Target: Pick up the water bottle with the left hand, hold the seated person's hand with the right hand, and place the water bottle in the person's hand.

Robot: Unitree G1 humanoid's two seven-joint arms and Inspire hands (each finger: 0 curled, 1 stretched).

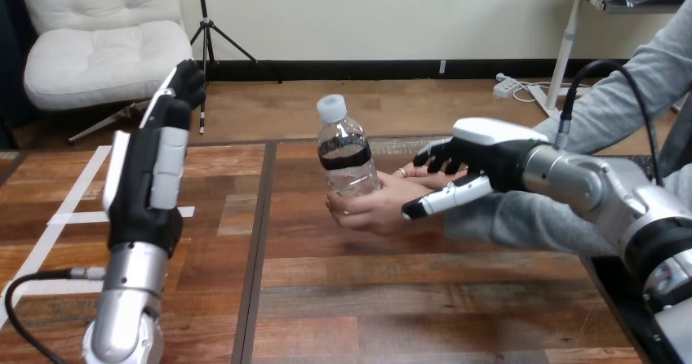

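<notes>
The water bottle stands in the person's hand, and the robot's right hand is opening over the person's wrist.

In the head view, the clear bottle, with its white cap and dark label band, is roughly upright above the middle of the wooden table. Its base sits in the person's hand, whose fingers curl around the lower part. The right hand reaches in from the right, its dark fingers draped over the far side of the wrist and its thumb lying along the near side. The left hand is raised at the left, well apart from the bottle, with fingers straight, pointing up and away, holding nothing. White tape strips lie on the table beneath it.
</notes>
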